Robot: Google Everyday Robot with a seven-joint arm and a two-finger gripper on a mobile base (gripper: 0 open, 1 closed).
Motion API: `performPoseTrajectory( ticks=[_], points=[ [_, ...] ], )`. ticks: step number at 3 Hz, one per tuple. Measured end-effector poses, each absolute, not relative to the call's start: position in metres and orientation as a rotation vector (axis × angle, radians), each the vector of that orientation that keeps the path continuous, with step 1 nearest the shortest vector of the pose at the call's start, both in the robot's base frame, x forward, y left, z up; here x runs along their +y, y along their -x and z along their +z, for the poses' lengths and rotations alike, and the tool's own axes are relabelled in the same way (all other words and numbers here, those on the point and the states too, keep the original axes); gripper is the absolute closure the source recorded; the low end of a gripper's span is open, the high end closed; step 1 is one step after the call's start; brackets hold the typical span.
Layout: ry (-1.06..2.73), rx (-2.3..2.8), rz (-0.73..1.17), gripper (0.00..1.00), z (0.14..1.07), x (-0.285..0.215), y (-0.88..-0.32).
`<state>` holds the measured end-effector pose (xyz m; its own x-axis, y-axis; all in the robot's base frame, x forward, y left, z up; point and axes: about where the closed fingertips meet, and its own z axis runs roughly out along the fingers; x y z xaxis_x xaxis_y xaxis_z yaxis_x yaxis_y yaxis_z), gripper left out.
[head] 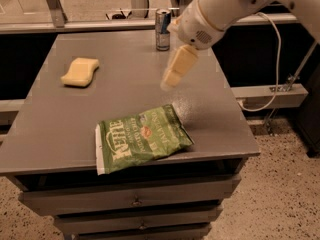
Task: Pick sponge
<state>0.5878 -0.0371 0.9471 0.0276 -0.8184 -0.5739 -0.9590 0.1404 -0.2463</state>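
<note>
The sponge (80, 72), a pale yellow foam block with rounded corners, lies flat on the grey table (60, 129) at the left, toward the back. My gripper (170, 80) hangs from the white arm above the middle of the table, right of the sponge and well apart from it. It holds nothing that I can see.
A green chip bag (140, 141) lies near the front edge, below the gripper. A metal can (163, 30) stands at the back edge, next to the arm. Drawers sit under the tabletop. A white cable (270, 69) hangs to the right, beyond the table's edge.
</note>
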Motion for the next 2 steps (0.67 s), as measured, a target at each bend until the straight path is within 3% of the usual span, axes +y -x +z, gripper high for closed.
performPoseTrajectory(
  ticks=[2],
  points=[
    [1.593,1.679,0.512,0.0,0.919,0.075,-0.673]
  ],
)
